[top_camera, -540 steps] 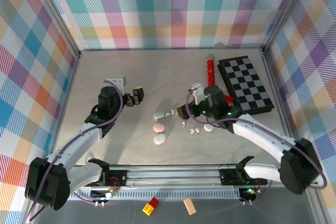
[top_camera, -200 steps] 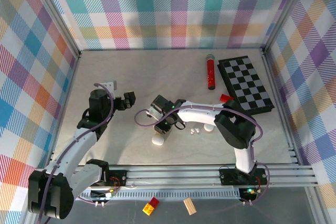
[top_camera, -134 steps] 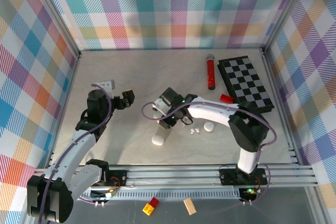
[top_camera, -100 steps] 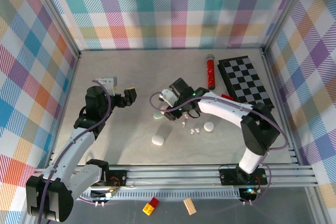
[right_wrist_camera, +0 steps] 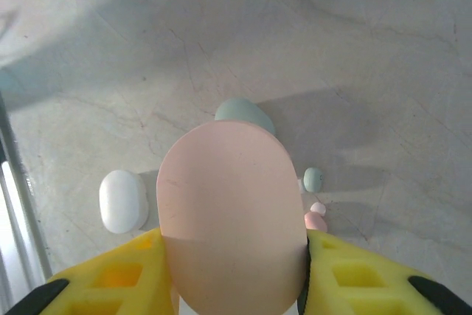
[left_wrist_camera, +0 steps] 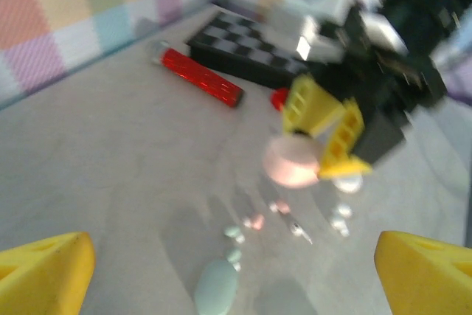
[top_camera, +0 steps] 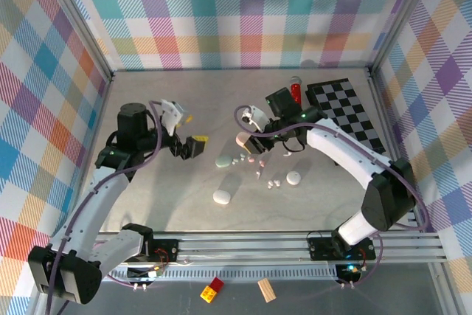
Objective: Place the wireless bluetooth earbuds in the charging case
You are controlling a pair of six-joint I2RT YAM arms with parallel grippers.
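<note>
Here my right end effector (right_wrist_camera: pixel 233 279) gripped the pink case (right_wrist_camera: pixel 231 215) while my left end effector (top_camera: pixel 191 130) gaped open.

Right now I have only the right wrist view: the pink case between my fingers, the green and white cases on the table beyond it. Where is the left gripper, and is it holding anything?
Observer: The left gripper hangs left of the green case, apart from it, jaws wide open and empty.
Operator: Any white earbuds? I can't find them.
Observer: Two white earbuds lie together on the table, right of the held pink case and nearer the arm bases, beside a small white piece.
Operator: What lies behind my arm?
Observer: A red tube and a checkerboard, side by side at the far right of the table.
</note>
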